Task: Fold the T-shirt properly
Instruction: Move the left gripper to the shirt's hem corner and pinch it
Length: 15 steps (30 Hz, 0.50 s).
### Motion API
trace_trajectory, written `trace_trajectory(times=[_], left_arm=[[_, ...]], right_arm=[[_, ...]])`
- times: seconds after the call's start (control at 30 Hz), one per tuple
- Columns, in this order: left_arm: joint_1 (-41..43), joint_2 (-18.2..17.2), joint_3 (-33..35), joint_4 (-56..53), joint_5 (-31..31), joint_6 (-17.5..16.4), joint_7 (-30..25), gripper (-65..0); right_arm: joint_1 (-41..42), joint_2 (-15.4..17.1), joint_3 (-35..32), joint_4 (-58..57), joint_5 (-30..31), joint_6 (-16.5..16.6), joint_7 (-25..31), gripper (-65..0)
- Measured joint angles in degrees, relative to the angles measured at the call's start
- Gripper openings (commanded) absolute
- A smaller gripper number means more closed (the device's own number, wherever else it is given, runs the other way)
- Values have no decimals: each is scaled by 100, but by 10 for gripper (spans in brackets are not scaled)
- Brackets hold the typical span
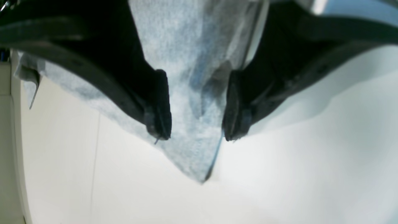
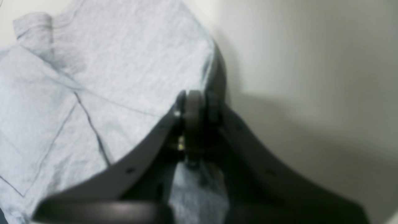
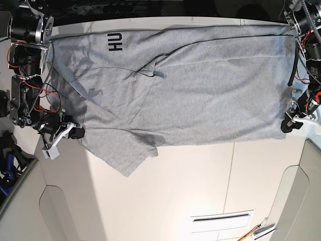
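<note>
The heather-grey T-shirt [image 3: 190, 95] lies spread wide across the far half of the white table [image 3: 200, 175], with black letters [image 3: 115, 41] near its far left edge and a sleeve [image 3: 125, 155] pointing toward the front. My right gripper [image 3: 77, 133] is at the shirt's left edge. In the right wrist view it [image 2: 194, 102] is shut on a fold of the T-shirt [image 2: 108, 62]. My left gripper [image 3: 289, 124] is at the shirt's near right corner. In the left wrist view it [image 1: 196, 133] stands open, with a corner of the T-shirt [image 1: 189, 62] lying between its fingers.
A slotted plate [image 3: 220, 218] is set into the table near the front edge, and some small tools [image 3: 256, 232] lie beside it. Cabling and arm bases stand at both far corners. A blue object [image 3: 7, 165] sits off the table's left side.
</note>
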Motion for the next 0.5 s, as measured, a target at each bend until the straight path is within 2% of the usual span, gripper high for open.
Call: trace_trajectory(times=[0.13,0.5], left_arm=[[-13,0,177,0,114,-42,-162,-328],[-267,2,236,0,562,-37,-98,-335]], right_arm=[[0,2,0,0,-2,-2,2,-650],[0,2,0,0,9,-2,0,-650]])
